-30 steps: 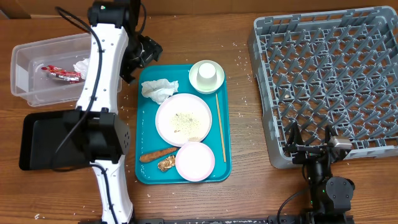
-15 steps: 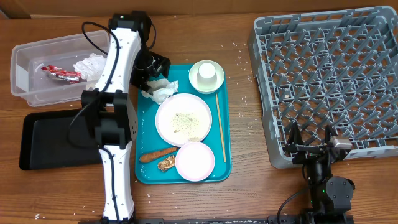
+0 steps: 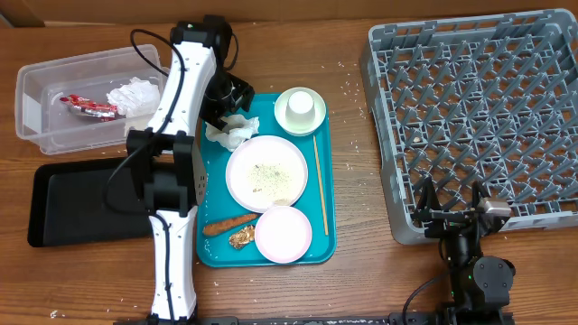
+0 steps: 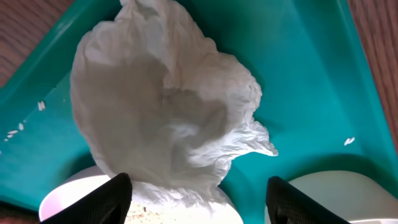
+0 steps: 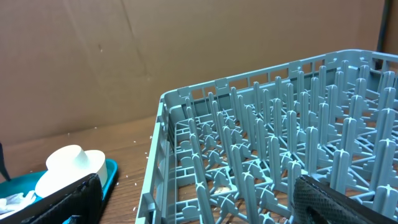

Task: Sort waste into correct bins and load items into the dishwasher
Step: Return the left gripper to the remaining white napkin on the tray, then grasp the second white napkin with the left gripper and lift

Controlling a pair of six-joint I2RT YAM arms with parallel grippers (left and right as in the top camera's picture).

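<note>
A crumpled white napkin (image 3: 231,131) (image 4: 165,106) lies in the teal tray's back left corner, against the wide plate (image 3: 266,171) dusted with rice. My left gripper (image 3: 231,110) (image 4: 199,202) hovers over it, open, with one black fingertip (image 4: 102,202) on each side of the napkin's lower edge. Also on the tray are a cup upturned on a bowl (image 3: 301,110) (image 5: 68,168), a second bowl (image 3: 283,233), the carrot strip (image 3: 228,224) and the golden scrap (image 3: 240,237). My right gripper (image 3: 452,197) (image 5: 199,205) stands open and empty at the front edge of the grey dish rack (image 3: 479,108) (image 5: 280,155).
The clear tub (image 3: 32,95) at the back left holds another napkin (image 3: 131,95) and a red wrapper (image 3: 90,106). The black tray (image 3: 72,203) sits in front of it. A chopstick (image 3: 319,185) lies along the right side of the teal tray (image 3: 212,194). Rice grains dot the table.
My left arm has swung right, from beside the clear tub to over the napkin on the teal tray. The right arm has not moved.
</note>
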